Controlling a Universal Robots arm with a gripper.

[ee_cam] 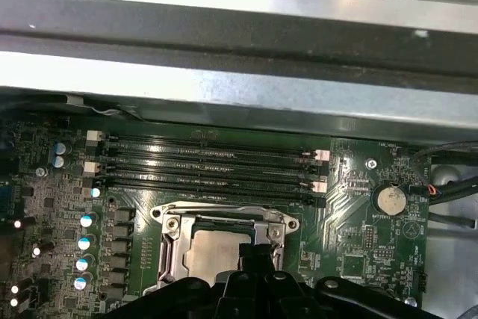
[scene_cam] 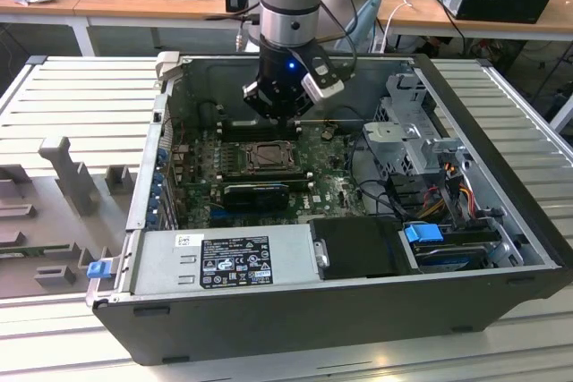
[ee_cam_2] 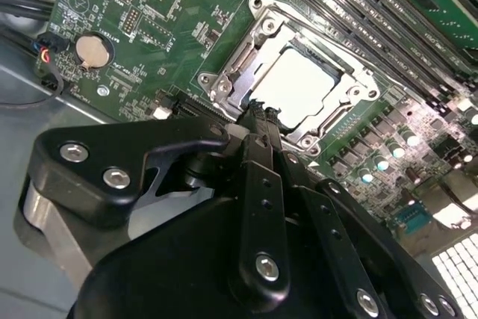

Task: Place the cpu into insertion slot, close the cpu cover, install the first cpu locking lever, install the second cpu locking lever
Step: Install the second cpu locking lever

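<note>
The gripper (scene_cam: 279, 114) hangs inside the open case (scene_cam: 501, 194), over the far part of the green board (scene_cam: 336, 187), just behind the slot (scene_cam: 267, 157) in the exterior view. In the second wrist view its black fingers (ee_cam_2: 258, 121) stand pressed together into one narrow tip with no gap between them, and nothing is clamped there. That tip (ee_cam_2: 258, 113) sits at the near edge of the socket, right against the rim of the cover (ee_cam_2: 224, 84); whether it actually touches the metal I cannot tell.

The cpu (ee_cam_2: 295, 84) lies flat in the slot (ee_cam_2: 321, 61), its pale top bright under the light. The cover lies down around it as a grey frame (the chip shows through its square window), with screws at its corners. In the first wrist view the same frame (ee_cam: 170, 233) surrounds the cpu (ee_cam: 213, 253), and the gripper's tip (ee_cam: 256, 253) rises in front of the chip's edge.

The long black memory slots (ee_cam: 213, 169) run side by side just beyond the socket, between it and the metal wall of the case (ee_cam: 239, 80). A round coin cell (ee_cam: 389, 199) sits on the board well apart from the socket, near some black cables (ee_cam: 448, 184).

In the exterior view a grey power supply (scene_cam: 224, 261) fills the near side of the case, and drive bays (scene_cam: 416, 145) stand at the exterior view's right.
</note>
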